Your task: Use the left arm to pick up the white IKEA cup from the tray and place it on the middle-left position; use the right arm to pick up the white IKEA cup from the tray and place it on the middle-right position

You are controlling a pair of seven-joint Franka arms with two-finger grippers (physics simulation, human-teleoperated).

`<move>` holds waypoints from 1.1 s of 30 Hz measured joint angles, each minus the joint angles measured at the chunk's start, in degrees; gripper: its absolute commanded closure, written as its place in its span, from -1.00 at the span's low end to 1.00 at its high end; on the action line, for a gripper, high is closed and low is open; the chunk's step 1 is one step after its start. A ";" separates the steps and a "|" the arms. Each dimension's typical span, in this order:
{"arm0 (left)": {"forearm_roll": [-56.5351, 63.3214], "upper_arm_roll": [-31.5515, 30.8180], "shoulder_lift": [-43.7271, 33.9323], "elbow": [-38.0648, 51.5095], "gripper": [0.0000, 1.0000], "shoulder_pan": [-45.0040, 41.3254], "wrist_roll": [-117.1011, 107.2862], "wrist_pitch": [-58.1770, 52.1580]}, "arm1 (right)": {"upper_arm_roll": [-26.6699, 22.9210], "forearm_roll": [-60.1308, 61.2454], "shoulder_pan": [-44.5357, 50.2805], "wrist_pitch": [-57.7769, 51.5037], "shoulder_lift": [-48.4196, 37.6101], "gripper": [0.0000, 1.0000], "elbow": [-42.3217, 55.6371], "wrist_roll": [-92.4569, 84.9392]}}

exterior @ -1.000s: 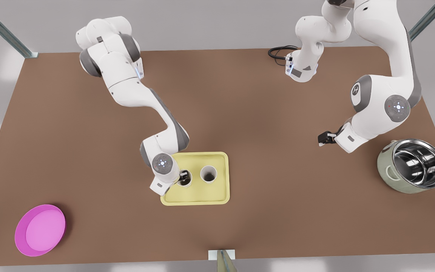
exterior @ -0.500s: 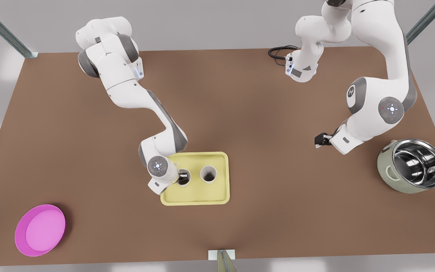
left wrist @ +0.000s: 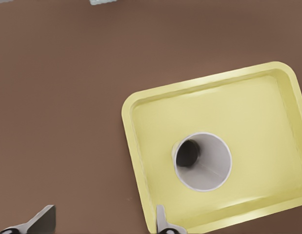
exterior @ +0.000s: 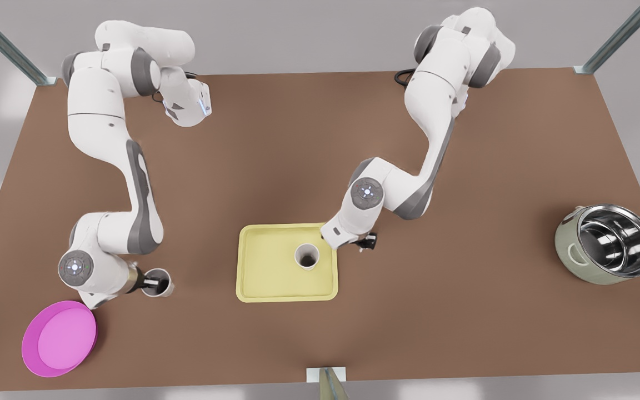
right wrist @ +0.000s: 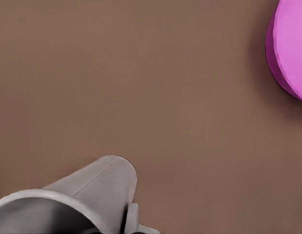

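Observation:
One white cup (exterior: 307, 256) stands upright in the pale yellow tray (exterior: 264, 280). My left gripper (exterior: 365, 242) hovers open at the tray's far corner on the front view's right. In the left wrist view that cup (left wrist: 203, 162) sits in the tray (left wrist: 258, 92), off to one side of the gap between my open left gripper's (left wrist: 103, 220) fingers. The other white cup (exterior: 160, 282) is out on the brown table toward the front view's left, with my right gripper (exterior: 150, 282) shut on its rim. In the right wrist view this cup (right wrist: 92, 190) is close up with one finger (right wrist: 132, 220) against its wall.
A round pink dish (exterior: 59, 339) lies just in front of the right gripper, toward the front view's left; it is also seen as the pink dish (right wrist: 290, 48) in the right wrist view. A steel pot (exterior: 609, 244) stands at the front view's right. Bare brown tabletop surrounds the tray.
The arm at the front view's left has carried one cup out of the tray to near the pink dish. The other arm has swung in from the pot side to the tray's corner.

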 measured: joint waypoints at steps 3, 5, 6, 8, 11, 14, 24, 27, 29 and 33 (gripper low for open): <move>0.60 -0.16 4.76 2.80 -1.00 -0.87 -4.15 4.39 | 0.02 -0.67 -0.37 3.10 3.82 1.00 0.00 -4.38; 0.77 -0.29 5.80 3.11 -1.00 -2.33 -6.54 6.26 | 0.04 -0.91 -0.36 4.75 4.89 0.45 0.02 -6.91; 0.87 -0.34 5.93 2.94 -1.00 -3.27 -7.63 6.82 | 0.10 -1.38 -0.28 5.36 5.05 0.13 0.06 -7.88; 1.51 -0.36 6.07 2.29 -1.00 -4.68 -9.62 7.55 | 0.14 -2.04 -0.19 6.30 5.16 0.13 0.08 -9.64; 1.92 -0.29 7.27 2.12 -1.00 -4.93 -12.17 8.46 | 0.15 -2.41 -0.23 7.24 5.20 -0.15 0.09 -12.03; 2.05 0.02 7.87 2.67 -1.00 -4.48 -14.23 9.83 | 0.22 -2.42 -0.25 7.72 4.71 -0.15 0.09 -14.12; 2.31 0.02 10.86 2.34 0.17 -5.88 -19.27 11.75 | -0.15 -2.67 0.99 -10.32 -21.40 -1.00 -0.02 -17.47; 1.87 0.05 10.20 2.54 0.37 -5.53 -20.32 11.58 | -0.97 -2.70 0.87 -16.22 -27.05 -1.00 0.02 -16.85; 1.34 0.03 10.02 2.61 0.66 -5.35 -20.98 11.49 | 0.81 -2.70 -0.61 -18.89 -28.89 -1.00 -0.83 -16.35; 1.25 0.08 9.84 2.65 0.82 -5.28 -22.71 11.25 | 3.03 -2.73 -1.71 -19.09 -35.40 -1.00 -12.07 -15.17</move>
